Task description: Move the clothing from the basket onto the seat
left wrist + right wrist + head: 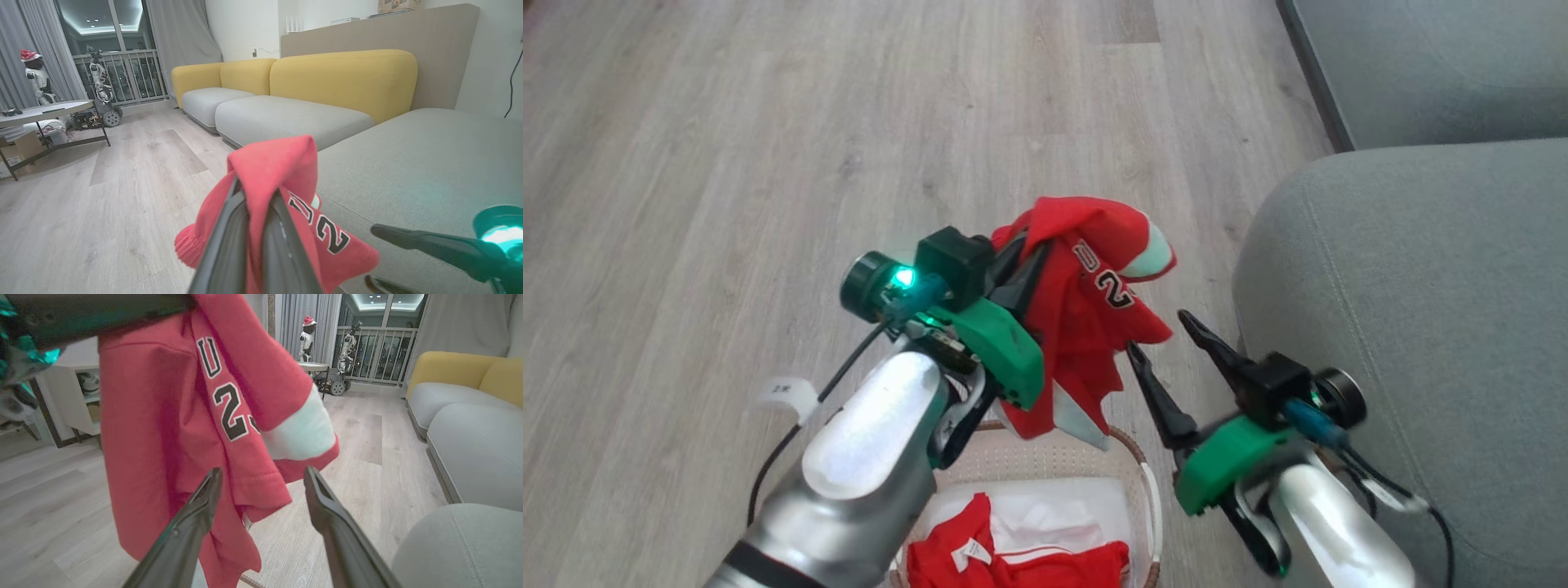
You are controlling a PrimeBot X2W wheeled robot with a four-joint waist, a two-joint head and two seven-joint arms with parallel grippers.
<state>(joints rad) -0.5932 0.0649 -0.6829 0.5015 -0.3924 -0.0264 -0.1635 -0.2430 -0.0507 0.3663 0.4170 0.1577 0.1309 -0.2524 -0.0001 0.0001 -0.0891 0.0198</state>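
My left gripper [1023,260] is shut on a bright red garment [1094,310] printed with dark lettering and "23", held up above the basket [1137,459]. The cloth drapes over the closed fingers [233,228] and hangs down. A second piece of red clothing [1021,565] with white trim lies in the cream basket. My right gripper [1158,331] stands open just right of the hanging garment, its fingers [204,498] level with the hem [261,498], holding nothing. The grey-green seat [1421,286] lies to the right, close beside the right arm.
Pale wood floor [809,163] stretches ahead and to the left. More grey cushions with yellow backs [343,77] line the wall. A round table [45,110] and small robot figures stand by the window. A white shelf unit [77,396] stands behind the garment.
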